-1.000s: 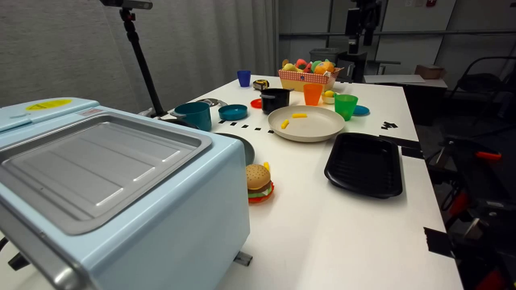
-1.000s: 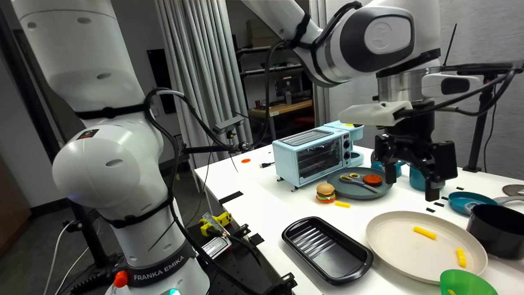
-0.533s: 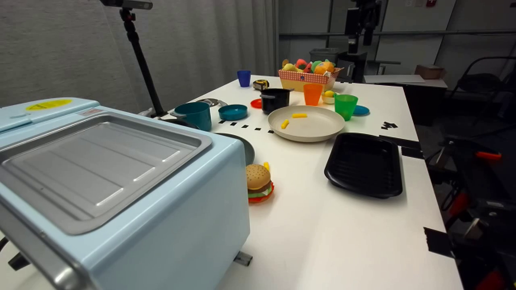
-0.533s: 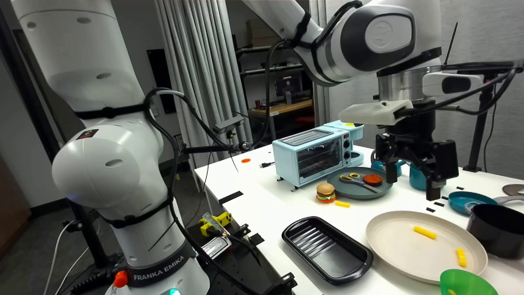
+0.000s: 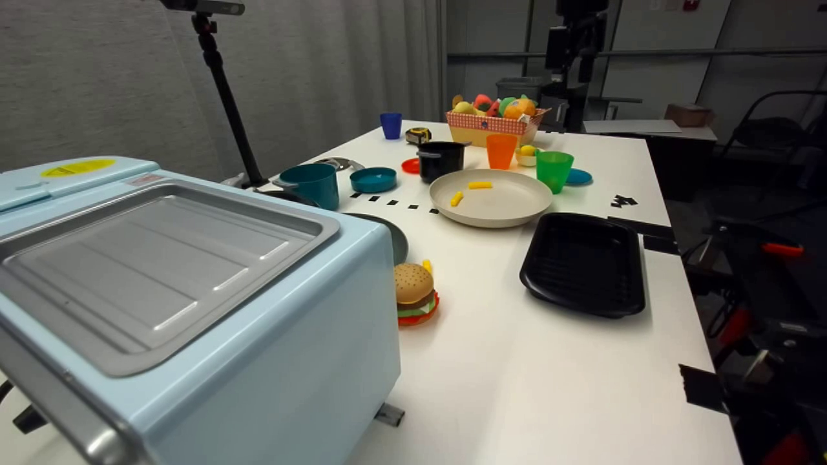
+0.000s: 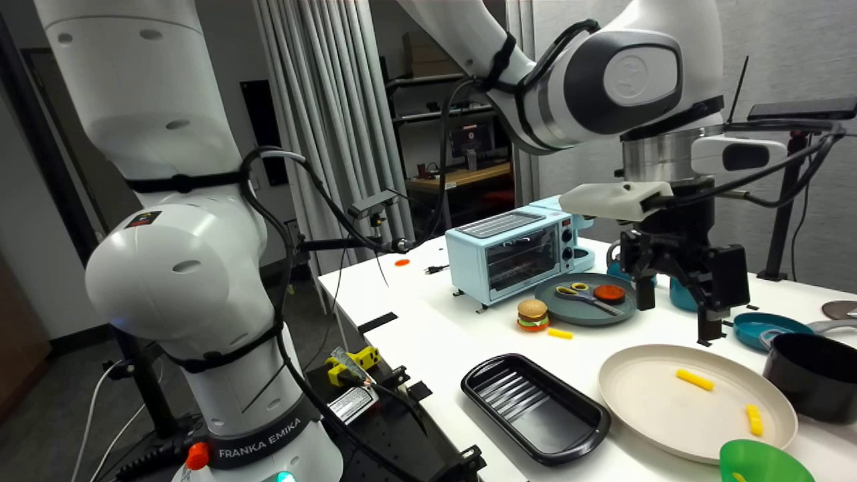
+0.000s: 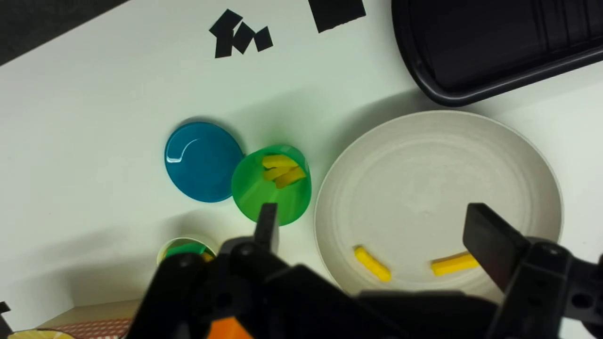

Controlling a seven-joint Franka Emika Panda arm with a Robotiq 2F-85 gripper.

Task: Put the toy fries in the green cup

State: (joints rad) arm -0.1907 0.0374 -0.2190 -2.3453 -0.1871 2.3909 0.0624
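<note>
gripper (image 6: 677, 318): jaws wide apart, nothing between them. Raised over the white plate (image 7: 424, 160), touching neither it nor any fry. Exact spot above it hard to judge.
green cup (image 7: 247, 186): the goal. Upright, just beside the plate, slim gap to its rim in wrist view. Part loaded.
cup fries (image 7: 283, 170): done. Overlapping bunch inside the cup, beside the plate; reads as three, exact count unsure.
near fry (image 7: 372, 264): left to do. Lying on the plate toward its rim, closer of the two there to the cup.
far fry (image 7: 453, 264): left to do. Also on the plate, apart from the near fry; one end seems to run behind the gripper in wrist view.
loose fry (image 6: 560, 333): on the white table (image 6: 435, 358), well apart from the plate, roughly across it from the cup. Shows in both exterior views. Left too, if the task means every fry; sentence gives no count.
white plate: my read, task part done, no fry in hand. Next probably needs lining up over near or far fry, going down, pinching.
</note>
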